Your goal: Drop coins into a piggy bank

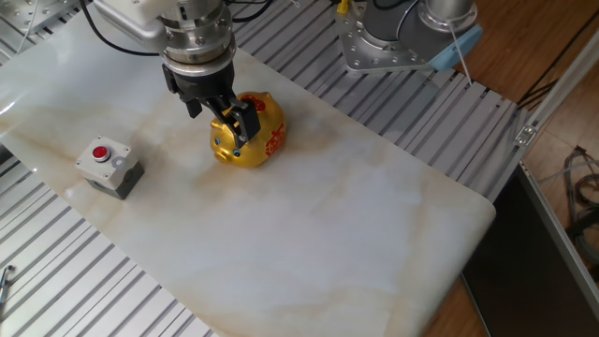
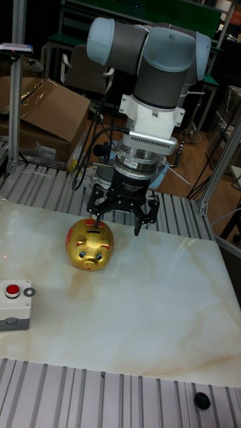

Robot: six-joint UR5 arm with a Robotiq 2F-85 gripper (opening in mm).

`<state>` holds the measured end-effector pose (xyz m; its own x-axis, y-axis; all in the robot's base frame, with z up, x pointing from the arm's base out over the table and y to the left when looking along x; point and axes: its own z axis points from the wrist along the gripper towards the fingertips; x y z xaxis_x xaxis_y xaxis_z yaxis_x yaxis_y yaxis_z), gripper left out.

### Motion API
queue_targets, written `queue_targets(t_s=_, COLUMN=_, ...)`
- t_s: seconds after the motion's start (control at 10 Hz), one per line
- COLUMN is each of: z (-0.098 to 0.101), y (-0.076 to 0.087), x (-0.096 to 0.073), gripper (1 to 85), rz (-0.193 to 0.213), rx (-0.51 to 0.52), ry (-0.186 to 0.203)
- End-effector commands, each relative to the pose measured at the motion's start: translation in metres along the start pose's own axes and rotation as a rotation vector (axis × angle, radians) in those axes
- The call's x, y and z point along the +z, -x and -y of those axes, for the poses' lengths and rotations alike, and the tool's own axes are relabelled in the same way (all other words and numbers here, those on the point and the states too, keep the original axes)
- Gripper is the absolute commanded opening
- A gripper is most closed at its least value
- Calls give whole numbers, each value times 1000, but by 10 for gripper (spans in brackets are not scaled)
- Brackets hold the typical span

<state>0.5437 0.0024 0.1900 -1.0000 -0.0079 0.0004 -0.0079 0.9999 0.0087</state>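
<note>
The gold piggy bank [image 1: 251, 139] with red patterns stands on the white marble tabletop [image 1: 328, 225], left of centre. In the tall fixed view the piggy bank [image 2: 90, 245] faces the camera, with a dark slot on top. My gripper [image 1: 225, 120] hangs just above and behind its back with its fingers spread apart. In the tall view the gripper [image 2: 119, 224] has one fingertip [image 2: 99, 215] right over the pig's top and the other off to the pig's right. I see nothing between the fingers. A small coin-like disc [image 2: 29, 291] lies on the grey box.
A grey box with a red button [image 1: 109, 165] sits at the table's left, also seen as the box [image 2: 15, 304] in the tall view. My own arm's base [image 1: 402, 37] stands behind the table. Ribbed aluminium rails [image 1: 84, 281] surround the slab, with a dark knob [image 2: 199, 399] on the front one.
</note>
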Motion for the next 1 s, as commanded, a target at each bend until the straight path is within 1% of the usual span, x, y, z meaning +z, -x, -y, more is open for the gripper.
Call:
queue_targets(t_s=0.0, z=-5, y=32, x=-2, gripper=10, rz=123, rx=114, ry=18)
queue_targets(t_s=0.2, z=-5, y=32, x=-2, gripper=10, rz=120, rx=117, ry=9)
queue_targets(t_s=0.7, z=-7, y=33, x=-2, gripper=10, rz=119, rx=118, ry=8)
queue_targets(t_s=0.9, z=-5, y=30, x=-1, gripper=10, rz=106, rx=115, ry=-2)
